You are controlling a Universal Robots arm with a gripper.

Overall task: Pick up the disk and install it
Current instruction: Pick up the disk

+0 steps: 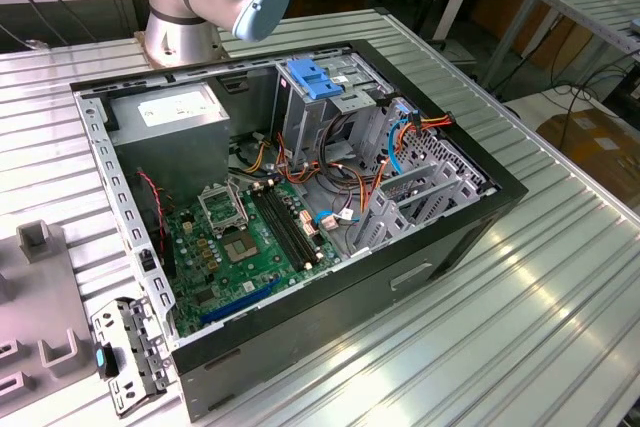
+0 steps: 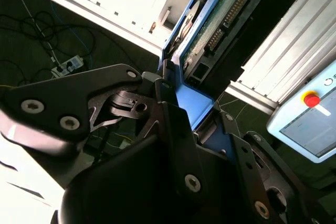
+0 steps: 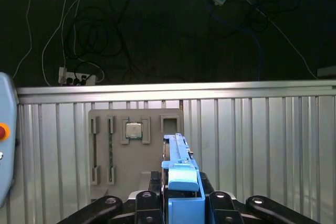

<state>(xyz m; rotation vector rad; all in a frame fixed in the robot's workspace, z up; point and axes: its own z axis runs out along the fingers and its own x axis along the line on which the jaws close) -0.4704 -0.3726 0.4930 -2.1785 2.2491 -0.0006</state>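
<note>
I see my black jaws clamped on the flat rectangular hard drive with blue plastic side rails [image 3: 182,169], held edge-on, ribbed metal counter [image 3: 262,145] and grey fixture tray [image 3: 137,163] beyond it.

I see the disk [image 3: 181,174] gripped edge-on between the fingers of the gripper [image 3: 181,200]. Its blue plastic side rail faces the first wrist view, and the thin body runs away behind it. In the second wrist view the disk [image 2: 220,19] shows its green circuit-board face and a dark connector row, edged by the blue rail.
</note>
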